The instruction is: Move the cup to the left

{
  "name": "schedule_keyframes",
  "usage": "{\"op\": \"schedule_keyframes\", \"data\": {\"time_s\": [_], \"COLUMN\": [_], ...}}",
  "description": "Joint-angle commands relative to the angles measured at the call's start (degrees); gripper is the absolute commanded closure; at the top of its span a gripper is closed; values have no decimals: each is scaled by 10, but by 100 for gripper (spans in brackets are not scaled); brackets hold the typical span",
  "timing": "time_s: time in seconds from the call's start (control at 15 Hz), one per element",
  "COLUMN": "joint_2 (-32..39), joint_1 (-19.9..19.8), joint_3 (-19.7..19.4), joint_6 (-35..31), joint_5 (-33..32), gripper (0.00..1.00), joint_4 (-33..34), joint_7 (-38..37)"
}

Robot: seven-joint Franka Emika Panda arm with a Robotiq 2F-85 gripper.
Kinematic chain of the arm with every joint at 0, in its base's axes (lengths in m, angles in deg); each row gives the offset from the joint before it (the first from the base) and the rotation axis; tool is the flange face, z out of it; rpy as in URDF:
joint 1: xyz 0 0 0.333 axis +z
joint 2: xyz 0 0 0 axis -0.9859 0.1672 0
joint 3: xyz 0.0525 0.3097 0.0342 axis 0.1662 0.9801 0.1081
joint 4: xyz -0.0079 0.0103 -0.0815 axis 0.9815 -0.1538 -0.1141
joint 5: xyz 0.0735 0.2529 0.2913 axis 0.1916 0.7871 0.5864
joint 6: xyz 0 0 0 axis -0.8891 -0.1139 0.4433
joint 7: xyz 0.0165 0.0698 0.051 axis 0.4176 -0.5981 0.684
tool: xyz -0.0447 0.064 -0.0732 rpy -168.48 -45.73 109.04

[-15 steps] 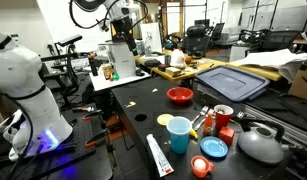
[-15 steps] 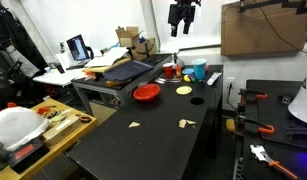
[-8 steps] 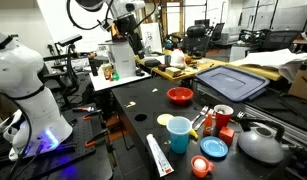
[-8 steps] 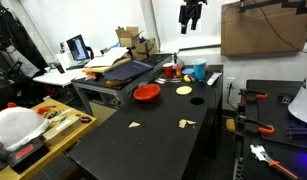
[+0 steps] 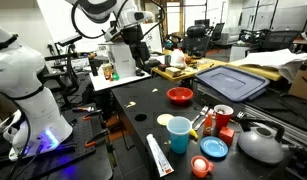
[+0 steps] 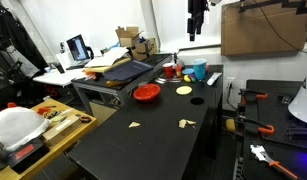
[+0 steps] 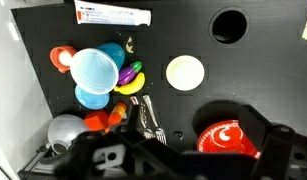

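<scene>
The cup (image 5: 179,132) is a light-blue tumbler standing upright near the front of the black table (image 5: 143,100). It also shows in an exterior view (image 6: 199,71) and from above in the wrist view (image 7: 95,70), empty and beside the small blue plate (image 7: 91,98). My gripper (image 5: 136,45) hangs high above the table, well away from the cup, and is also near the top of an exterior view (image 6: 196,25). In the wrist view the gripper (image 7: 193,165) looks open and empty, with the red bowl (image 7: 228,138) showing between its fingers.
The red bowl (image 5: 179,96) sits behind the cup. A pale yellow disc (image 7: 185,72), forks (image 7: 148,115), a toothpaste tube (image 5: 158,155), an orange cap (image 5: 201,166) and a grey kettle (image 5: 261,143) crowd the cup's end. A grey bin lid (image 5: 231,80) lies behind.
The arm has swung sideways high over the table, moving right in both exterior views. The cup and the other objects have not moved.
</scene>
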State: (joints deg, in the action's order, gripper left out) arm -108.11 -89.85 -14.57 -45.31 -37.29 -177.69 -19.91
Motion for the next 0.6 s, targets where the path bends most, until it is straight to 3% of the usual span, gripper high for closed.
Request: {"op": "schedule_keyframes", "data": {"time_s": [0.0, 0.53], "joint_2": [56, 174], "joint_1": [-3, -4], "joint_3": [-23, -75], "joint_6": [-9, 3], "joint_5": [-11, 16], "gripper": [0, 0], "joint_4": [27, 117], "joint_7": [55, 204]}}
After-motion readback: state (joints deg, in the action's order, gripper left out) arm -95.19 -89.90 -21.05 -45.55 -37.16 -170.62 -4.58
